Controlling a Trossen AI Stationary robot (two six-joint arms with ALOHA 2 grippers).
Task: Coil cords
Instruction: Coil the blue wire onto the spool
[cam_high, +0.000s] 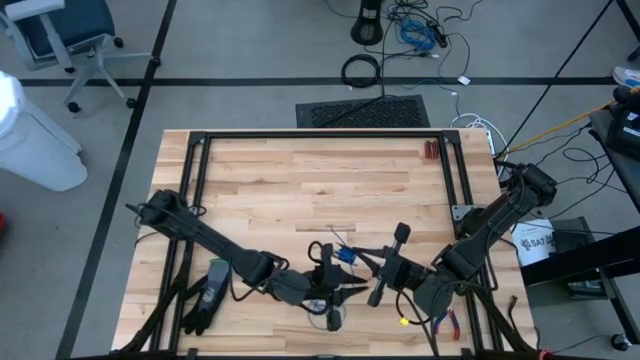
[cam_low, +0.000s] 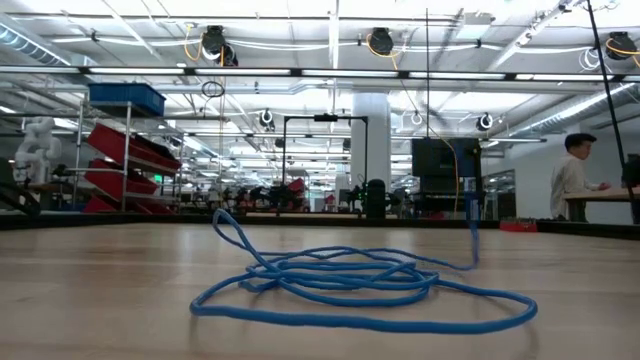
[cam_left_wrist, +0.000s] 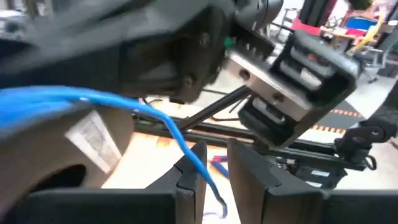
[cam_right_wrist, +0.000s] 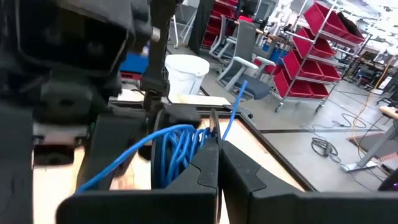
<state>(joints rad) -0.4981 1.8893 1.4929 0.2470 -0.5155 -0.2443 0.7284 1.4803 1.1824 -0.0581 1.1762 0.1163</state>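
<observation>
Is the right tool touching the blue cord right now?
Touching. The right wrist view shows the right tool shut, with the blue cord pinched between its fingers.

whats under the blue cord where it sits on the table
In the low view the blue cord lies loosely looped on the bare wooden table; nothing else shows beneath it. One end rises off the wood. The overlapping strands in the middle hide what is under them.
</observation>
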